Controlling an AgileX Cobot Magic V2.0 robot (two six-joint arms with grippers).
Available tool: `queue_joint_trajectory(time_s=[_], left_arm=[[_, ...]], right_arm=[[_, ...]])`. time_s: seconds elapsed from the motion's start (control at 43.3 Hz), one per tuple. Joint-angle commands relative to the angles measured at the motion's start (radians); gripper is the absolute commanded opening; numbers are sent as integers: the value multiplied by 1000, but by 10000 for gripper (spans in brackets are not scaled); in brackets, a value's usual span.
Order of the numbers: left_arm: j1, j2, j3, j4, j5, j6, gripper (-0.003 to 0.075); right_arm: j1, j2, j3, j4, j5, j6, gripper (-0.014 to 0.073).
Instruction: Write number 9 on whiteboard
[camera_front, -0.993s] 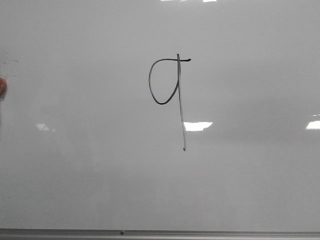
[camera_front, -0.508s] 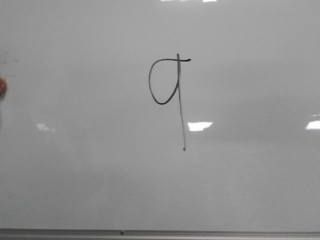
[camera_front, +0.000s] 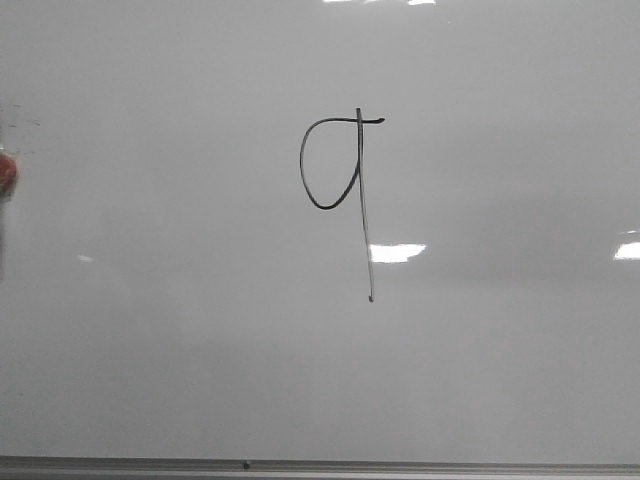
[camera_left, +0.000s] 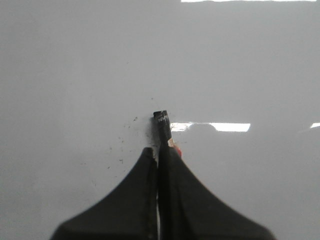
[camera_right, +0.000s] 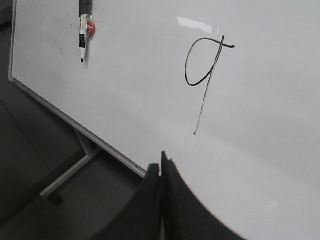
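The whiteboard (camera_front: 500, 380) fills the front view. On it stands the number 9 (camera_front: 363, 200), a thin black loop with a long stem, which the right wrist view shows as well (camera_right: 208, 85). My left gripper (camera_left: 159, 152) is shut on a marker (camera_left: 161, 120) whose black tip points at the board. It is far left of the 9, among small ink specks. From the right wrist view the marker (camera_right: 82, 37) is white-bodied with a red bit beside it. My right gripper (camera_right: 161, 167) is shut on nothing, off the board below the 9.
A metal rail (camera_front: 320, 465) runs along the board's lower edge. Under it a stand leg (camera_right: 67, 175) crosses dark floor. A red blob (camera_front: 6, 175) shows at the left edge of the front view. Bright light reflections (camera_front: 397, 252) lie on the board.
Almost nothing has changed. The red blob at the left edge has shifted very slightly, and a faint reflection at the lower left has shrunk. The 9 is unchanged.
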Motion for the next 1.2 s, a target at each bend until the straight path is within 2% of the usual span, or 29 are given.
queue_joint_trajectory(time_s=[0.0,0.116,0.277,1.178], left_arm=[[2,-63,53,54,-81,-29,-19],[2,-148,152,70,-81,-29,-19],[2,-149,245,68,-156,-29,-19],[2,-150,245,65,-182,-29,-19]], right_arm=[[-6,7,-24,37,-53,-2,-61],[-6,7,-24,37,-53,-2,-61],[-6,7,-24,37,-50,-2,-61],[-6,7,-24,37,-50,-2,-61]])
